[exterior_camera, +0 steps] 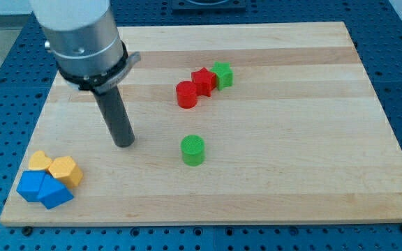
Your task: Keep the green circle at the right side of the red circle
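Resting my tip on the wooden board, I touch no block; I have no fingers to open or close. The green circle sits to the view's right of it, below the red circle, which touches the red star beside a green block.

single view, high front angle — whole board

From my tip, the red star and green block sit touching, toward the view's upper right. Two yellow blocks and two blue blocks cluster toward the view's lower left on the wooden board.
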Robot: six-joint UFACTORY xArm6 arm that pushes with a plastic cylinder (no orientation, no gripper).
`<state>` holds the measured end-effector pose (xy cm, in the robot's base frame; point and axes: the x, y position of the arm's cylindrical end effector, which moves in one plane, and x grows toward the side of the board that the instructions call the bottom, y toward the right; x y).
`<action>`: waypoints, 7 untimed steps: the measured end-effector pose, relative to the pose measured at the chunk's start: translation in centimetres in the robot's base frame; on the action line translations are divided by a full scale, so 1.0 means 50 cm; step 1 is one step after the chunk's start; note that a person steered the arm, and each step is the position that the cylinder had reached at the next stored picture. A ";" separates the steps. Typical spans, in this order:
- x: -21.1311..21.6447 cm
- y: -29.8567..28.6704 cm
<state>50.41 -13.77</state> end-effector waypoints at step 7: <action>0.041 0.204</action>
<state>52.47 -3.57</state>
